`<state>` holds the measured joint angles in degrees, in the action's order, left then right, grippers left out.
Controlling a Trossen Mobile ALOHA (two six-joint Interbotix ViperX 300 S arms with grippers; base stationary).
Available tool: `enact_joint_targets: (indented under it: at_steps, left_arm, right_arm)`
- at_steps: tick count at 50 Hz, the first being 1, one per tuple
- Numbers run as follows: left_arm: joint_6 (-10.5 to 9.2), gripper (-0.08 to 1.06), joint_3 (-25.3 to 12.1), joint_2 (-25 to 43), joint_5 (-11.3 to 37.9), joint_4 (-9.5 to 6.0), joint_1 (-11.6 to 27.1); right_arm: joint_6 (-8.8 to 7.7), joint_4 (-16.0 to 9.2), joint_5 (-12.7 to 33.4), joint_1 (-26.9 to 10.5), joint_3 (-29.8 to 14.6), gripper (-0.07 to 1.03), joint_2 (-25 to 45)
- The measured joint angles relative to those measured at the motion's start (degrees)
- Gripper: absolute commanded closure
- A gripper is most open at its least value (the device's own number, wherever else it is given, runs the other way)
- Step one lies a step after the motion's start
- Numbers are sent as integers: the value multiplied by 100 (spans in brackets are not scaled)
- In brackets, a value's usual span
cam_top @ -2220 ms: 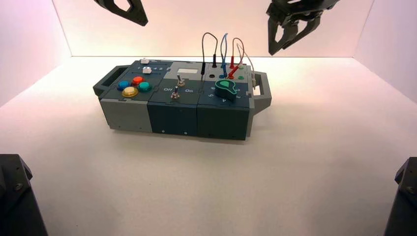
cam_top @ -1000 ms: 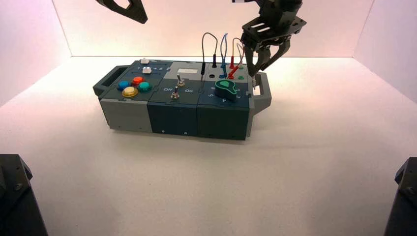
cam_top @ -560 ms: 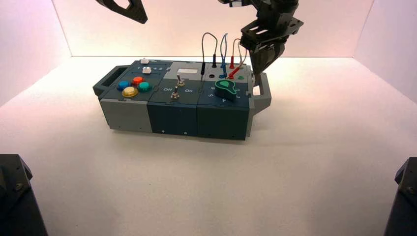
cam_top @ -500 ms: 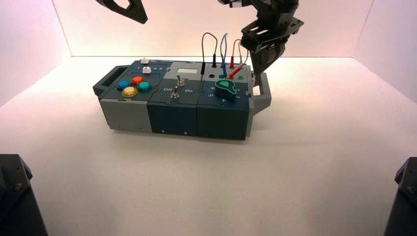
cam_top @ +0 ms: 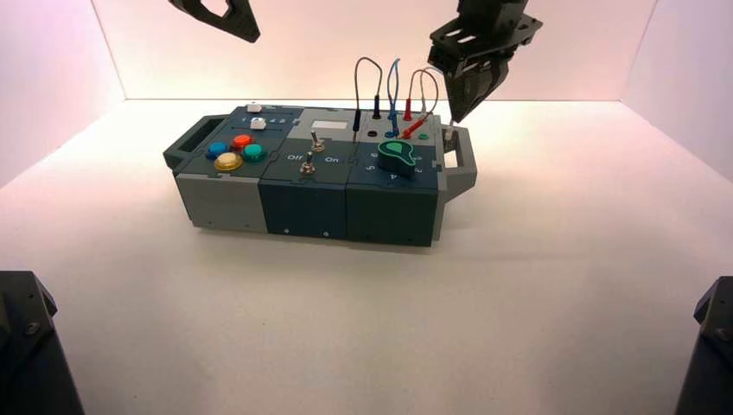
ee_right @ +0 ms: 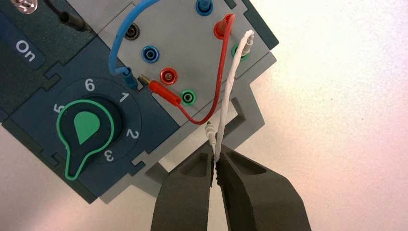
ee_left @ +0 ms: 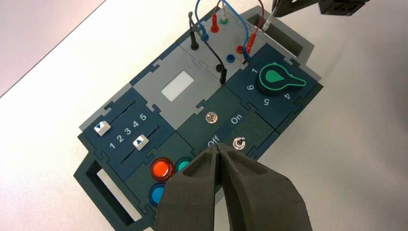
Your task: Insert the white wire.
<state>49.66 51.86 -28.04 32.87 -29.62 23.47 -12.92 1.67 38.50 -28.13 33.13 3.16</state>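
The white wire (ee_right: 230, 82) has one pale plug in the far green socket (ee_right: 239, 49) at the right end of the box (cam_top: 225, 203). My right gripper (ee_right: 215, 155) is shut on the wire's other end, just behind its free plug (ee_right: 210, 132), above the box's right handle (ee_right: 240, 120). In the high view the right gripper (cam_top: 455, 111) hangs over that handle with the wire (cam_top: 436, 86) looping up from the panel. My left gripper (ee_left: 219, 148) is shut and empty, parked high over the box's left side (cam_top: 246, 35).
A near green socket (ee_right: 188, 97) stands empty beside the green knob (ee_right: 84, 130). A red wire (ee_right: 219, 82), a blue wire (ee_right: 115, 43) and a dark wire (cam_top: 367, 65) loop over the same socket panel. Toggle switches (ee_left: 239, 143), sliders and coloured buttons (cam_top: 235, 151) lie further left.
My right gripper came down open beside the box's right handle, shut on the white wire's free end, and has risen with it. The left arm has not moved.
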Motion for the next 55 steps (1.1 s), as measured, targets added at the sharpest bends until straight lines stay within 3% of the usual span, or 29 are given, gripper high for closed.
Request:
enact_joint_targets:
  at_steps: [55]
  left_arm:
    - [0, 101, 0, 53, -62, 0, -18]
  right_arm:
    - [0, -105, -255, -290, -70, 99, -149]
